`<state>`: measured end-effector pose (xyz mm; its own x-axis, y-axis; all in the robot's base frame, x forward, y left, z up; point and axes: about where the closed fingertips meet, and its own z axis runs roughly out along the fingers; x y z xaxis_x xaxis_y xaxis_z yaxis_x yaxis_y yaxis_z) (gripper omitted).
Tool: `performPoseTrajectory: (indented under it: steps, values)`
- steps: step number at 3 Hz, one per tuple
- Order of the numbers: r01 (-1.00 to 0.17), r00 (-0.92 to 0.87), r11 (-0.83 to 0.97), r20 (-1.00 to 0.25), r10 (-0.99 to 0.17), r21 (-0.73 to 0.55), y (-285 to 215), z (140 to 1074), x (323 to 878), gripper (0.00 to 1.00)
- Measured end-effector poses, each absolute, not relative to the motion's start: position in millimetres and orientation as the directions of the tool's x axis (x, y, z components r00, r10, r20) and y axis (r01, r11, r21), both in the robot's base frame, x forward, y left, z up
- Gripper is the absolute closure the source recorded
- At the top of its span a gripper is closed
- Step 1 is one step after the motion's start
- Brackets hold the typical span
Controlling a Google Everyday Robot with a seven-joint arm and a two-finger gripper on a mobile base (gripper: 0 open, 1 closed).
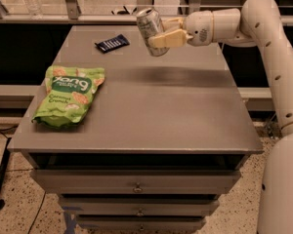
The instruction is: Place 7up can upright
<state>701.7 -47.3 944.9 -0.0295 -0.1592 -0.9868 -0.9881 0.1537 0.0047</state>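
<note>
The 7up can (150,29) is a small silvery can with a pale label, held in the air above the back middle of the grey table (136,111). It is nearly upright, its top leaning a little to the left. My gripper (158,33) comes in from the right on the white arm and is shut on the can's middle and lower part with its cream fingers (166,37). The can is clear of the tabletop.
A green snack bag (68,99) lies flat at the table's left. A dark blue packet (112,43) lies at the back left. Drawers (136,184) run below the front edge. My white arm (268,48) spans the right side.
</note>
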Motion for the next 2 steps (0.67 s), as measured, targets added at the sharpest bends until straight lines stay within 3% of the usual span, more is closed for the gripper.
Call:
performPoseTrajectory:
  steps: [2]
  values:
    - [-0.996, 0.037, 0.072, -0.989, -0.141, -0.047, -47.9, 937.7, 697.9, 1.0]
